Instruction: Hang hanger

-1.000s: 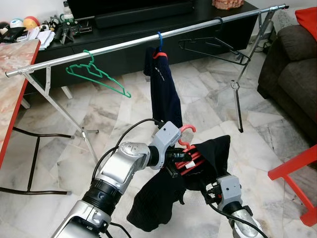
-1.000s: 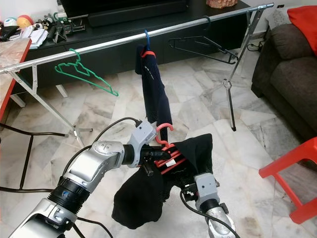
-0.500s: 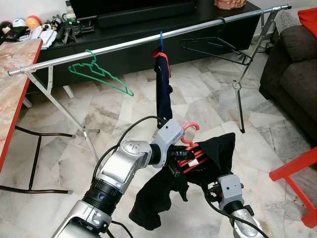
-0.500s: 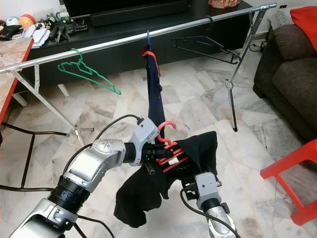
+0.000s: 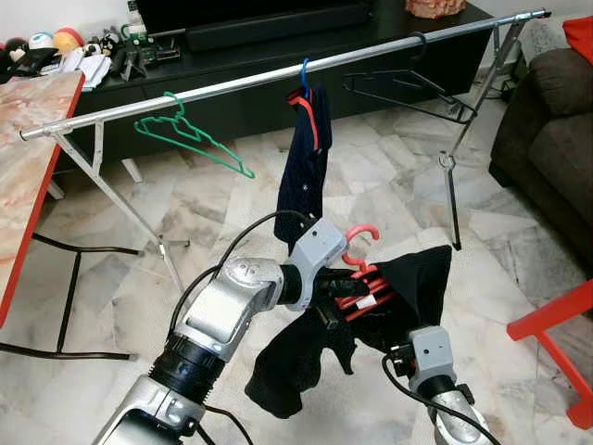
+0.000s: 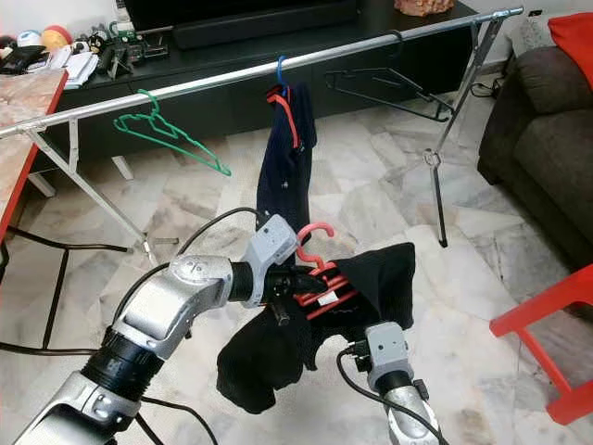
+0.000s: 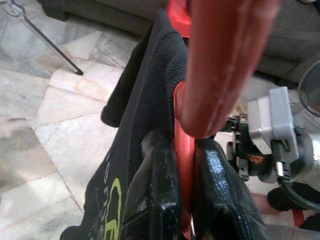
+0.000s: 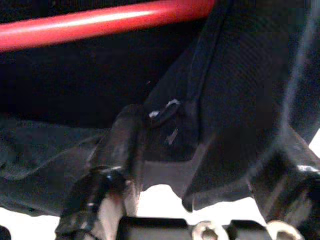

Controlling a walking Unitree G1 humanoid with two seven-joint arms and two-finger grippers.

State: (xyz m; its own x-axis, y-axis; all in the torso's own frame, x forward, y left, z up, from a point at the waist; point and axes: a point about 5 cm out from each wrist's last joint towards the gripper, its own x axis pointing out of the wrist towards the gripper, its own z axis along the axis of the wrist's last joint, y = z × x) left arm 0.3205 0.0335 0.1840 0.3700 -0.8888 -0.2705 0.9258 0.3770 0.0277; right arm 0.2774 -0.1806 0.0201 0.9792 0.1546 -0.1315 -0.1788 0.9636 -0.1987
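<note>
left gripper (image 5: pixel 345 289): clamped on the red hanger (image 5: pixel 359 278), mid-frame
right gripper (image 8: pixel 165 165): open at the black garment (image 5: pixel 306 366)
risk: garment could slide off; hook might miss the rail (image 5: pixel 232 85) up top

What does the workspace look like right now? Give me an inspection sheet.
Surface: marble floor.
Job's things: red hanger carrying a black garment, held below the metal rail.
Clutter: green hanger, black hanger and a dark garment hang on the rail.
Grippers: left pincer shut on the red hanger; right pincer in the black garment's folds, open.
Cables: black cable looping over the left arm.
Surroundings: dark sofa, red chair, black TV cabinet.
</note>
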